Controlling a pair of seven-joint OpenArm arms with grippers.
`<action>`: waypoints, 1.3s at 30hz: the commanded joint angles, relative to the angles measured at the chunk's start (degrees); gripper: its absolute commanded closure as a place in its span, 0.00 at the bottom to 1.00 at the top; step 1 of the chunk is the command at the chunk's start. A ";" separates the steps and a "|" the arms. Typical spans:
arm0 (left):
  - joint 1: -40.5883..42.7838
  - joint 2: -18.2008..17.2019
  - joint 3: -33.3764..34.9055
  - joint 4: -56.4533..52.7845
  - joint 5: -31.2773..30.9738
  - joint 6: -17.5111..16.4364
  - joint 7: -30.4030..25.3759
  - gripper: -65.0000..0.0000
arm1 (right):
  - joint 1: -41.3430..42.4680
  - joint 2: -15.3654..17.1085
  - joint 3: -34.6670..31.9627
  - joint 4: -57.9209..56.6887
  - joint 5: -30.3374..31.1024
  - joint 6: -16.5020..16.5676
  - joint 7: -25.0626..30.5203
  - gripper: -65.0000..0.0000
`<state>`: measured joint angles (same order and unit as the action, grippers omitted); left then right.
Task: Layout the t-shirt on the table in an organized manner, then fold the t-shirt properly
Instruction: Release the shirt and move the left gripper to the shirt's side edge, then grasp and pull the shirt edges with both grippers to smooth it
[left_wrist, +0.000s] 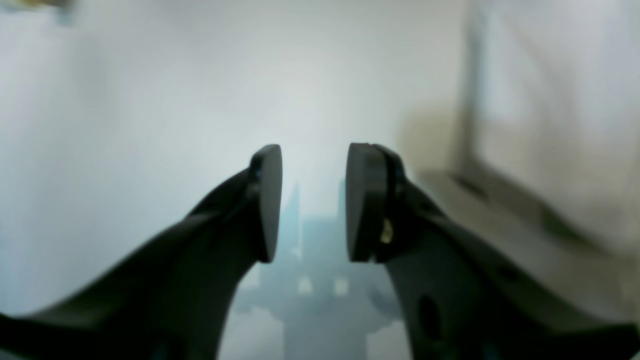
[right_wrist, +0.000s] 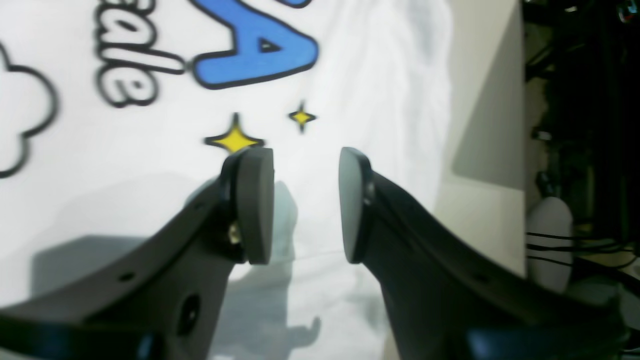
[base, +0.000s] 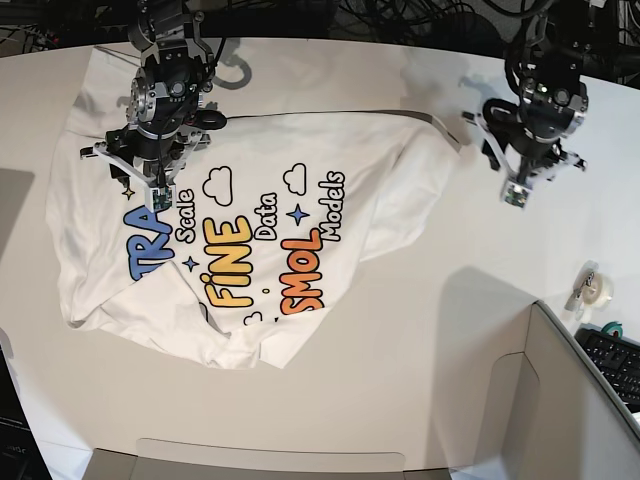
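Blurring the left wrist view hides detail; both jaws gape empty, t-shirt (base: 240, 230) partly rumpled.

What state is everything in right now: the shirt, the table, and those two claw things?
t-shirt: print side up, spread on the table but rumpled, its lower hem bunched and partly folded over.
table: white, shirt lying on it.
left gripper: jaws apart, empty, over bare table beside the shirt.
right gripper: jaws apart, nothing between them, over the printed part of the shirt.
roll of tape: lying near the table's edge.
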<state>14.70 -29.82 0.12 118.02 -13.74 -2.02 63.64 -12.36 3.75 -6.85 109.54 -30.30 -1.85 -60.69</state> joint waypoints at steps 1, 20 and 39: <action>-1.20 -0.64 -2.63 1.15 0.59 0.31 -1.79 0.76 | 0.36 -0.19 0.04 0.84 -1.12 -0.48 0.95 0.66; -23.62 17.47 15.92 -13.88 0.42 -13.06 -4.08 0.92 | -3.07 0.34 0.39 -5.32 -1.12 -0.48 0.77 1.00; -24.06 18.97 21.73 -27.34 0.33 -13.06 -8.56 0.92 | -8.08 3.33 0.57 -5.32 -1.21 -0.48 0.51 1.00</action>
<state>-8.08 -10.63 22.00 89.86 -13.54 -15.07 56.25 -20.01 6.94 -6.50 104.01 -32.91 -2.96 -58.43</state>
